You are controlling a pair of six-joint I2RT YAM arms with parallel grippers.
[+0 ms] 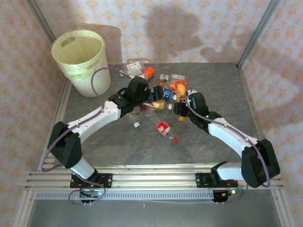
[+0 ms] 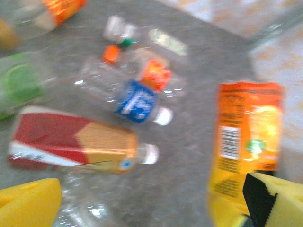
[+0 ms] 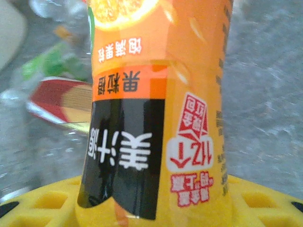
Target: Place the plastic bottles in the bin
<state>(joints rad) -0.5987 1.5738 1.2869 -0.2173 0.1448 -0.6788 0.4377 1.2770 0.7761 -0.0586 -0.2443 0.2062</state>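
Orange juice bottle [image 3: 156, 118] sits pinched in the right gripper [image 1: 180, 108] — left gripper [image 2: 151, 208] gapes wide — slick plastic may slip on lifting.

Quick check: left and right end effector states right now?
Left end effector: open, holding nothing.
Right end effector: shut on the orange juice bottle.

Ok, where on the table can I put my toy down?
The widest bare patch is the table's right side, between the bottle pile and the right edge. The near strip between the red-labelled bottle and the rail is mostly free. Mid-table is crowded, where the right end effector holds an orange juice bottle.
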